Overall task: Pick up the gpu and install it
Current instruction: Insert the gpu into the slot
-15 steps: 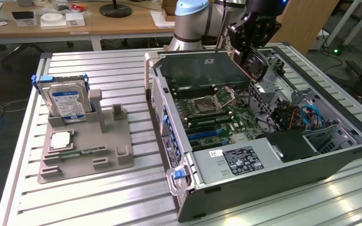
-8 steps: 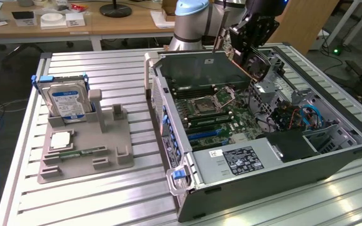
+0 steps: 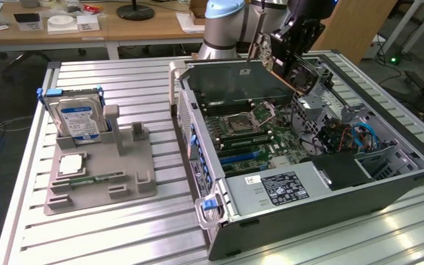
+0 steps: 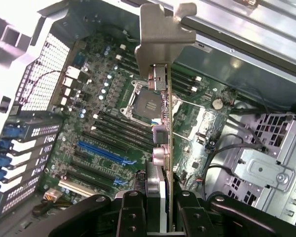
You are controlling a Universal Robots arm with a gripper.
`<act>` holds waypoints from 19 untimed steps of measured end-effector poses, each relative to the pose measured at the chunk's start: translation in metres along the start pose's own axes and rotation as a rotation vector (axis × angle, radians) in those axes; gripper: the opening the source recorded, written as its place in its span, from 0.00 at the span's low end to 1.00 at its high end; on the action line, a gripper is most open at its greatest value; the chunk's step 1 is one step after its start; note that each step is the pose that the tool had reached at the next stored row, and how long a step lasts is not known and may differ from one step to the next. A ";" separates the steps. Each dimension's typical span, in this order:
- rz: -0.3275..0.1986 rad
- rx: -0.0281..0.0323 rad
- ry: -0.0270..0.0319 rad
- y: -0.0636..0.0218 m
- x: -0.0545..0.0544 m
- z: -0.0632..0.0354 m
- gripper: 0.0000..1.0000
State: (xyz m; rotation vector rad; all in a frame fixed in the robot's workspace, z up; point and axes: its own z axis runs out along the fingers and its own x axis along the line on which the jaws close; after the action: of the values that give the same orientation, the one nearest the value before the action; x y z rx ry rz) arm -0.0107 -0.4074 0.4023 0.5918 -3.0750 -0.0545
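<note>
Wooden desk (image 3: 123, 30) behind; slatted metal table (image 3: 109, 232).

Shiny ribbed metal table (image 3: 109, 77), matt plastic tray (image 3: 97, 164), gpu (image 4: 160, 140) with dull metal bracket (image 4: 163, 39)

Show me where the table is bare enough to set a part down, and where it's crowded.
Bare slatted table behind the hard drive, and in front of the grey parts holder toward the near edge. The strip between holder and computer case is narrow. Crowded: inside the case, where the tool grips the gpu.
</note>
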 end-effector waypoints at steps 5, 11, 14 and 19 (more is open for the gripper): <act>-0.036 0.0001 0.0013 -0.0001 0.000 0.0000 0.28; -0.071 -0.0003 0.0023 -0.0001 0.000 0.0000 0.28; -0.090 -0.0003 0.0030 -0.0001 0.000 -0.0001 0.28; -0.126 -0.0004 0.0041 -0.0001 0.000 0.0000 0.28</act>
State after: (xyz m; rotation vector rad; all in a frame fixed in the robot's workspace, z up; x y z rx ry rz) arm -0.0107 -0.4075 0.4023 0.7832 -3.0299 -0.0548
